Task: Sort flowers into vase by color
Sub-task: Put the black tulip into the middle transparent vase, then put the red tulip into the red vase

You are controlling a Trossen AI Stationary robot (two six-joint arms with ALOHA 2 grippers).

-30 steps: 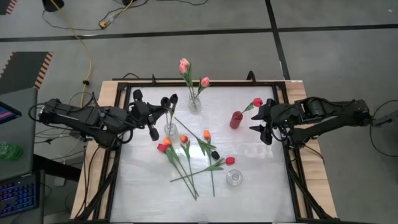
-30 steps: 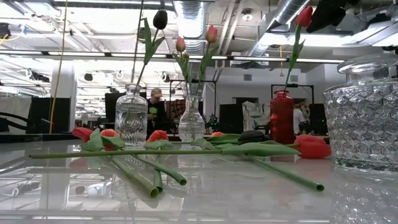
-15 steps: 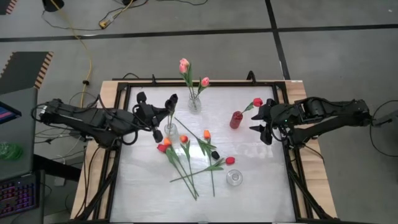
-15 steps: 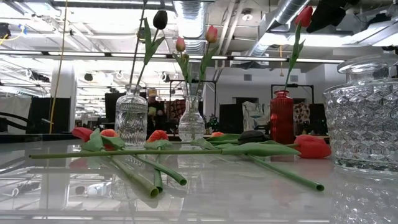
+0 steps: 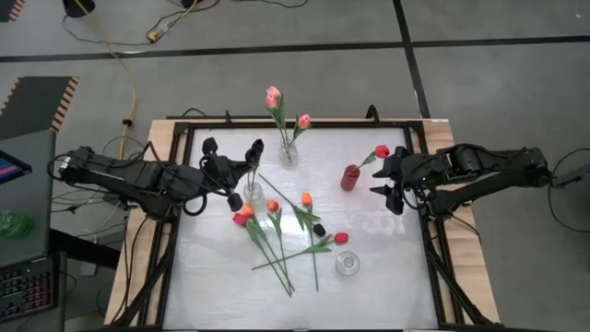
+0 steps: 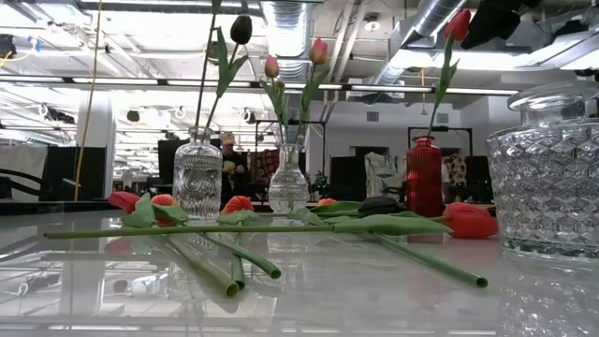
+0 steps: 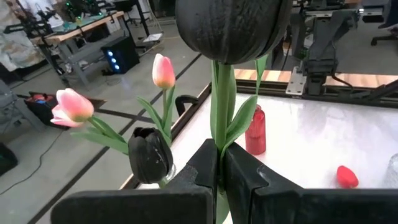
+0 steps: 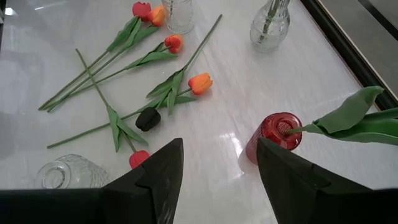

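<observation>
Tulips (image 5: 281, 242) lie loose on the table (image 5: 387, 277), just in front of the ribbed clear vase (image 5: 252, 192). Above that vase, the left gripper (image 7: 221, 165) is clamped on a black tulip (image 7: 231, 25). Beyond stand 2 pink tulips (image 5: 274, 97). Right gripper (image 8: 217, 171), fingers spread, hovers near the red vase (image 5: 350, 177).

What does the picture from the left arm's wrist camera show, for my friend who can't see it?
The left gripper is shut on the green stem of a black tulip, whose head fills the top. Behind it stand two pink tulips and another black tulip. A red vase stands on the white table.
</observation>
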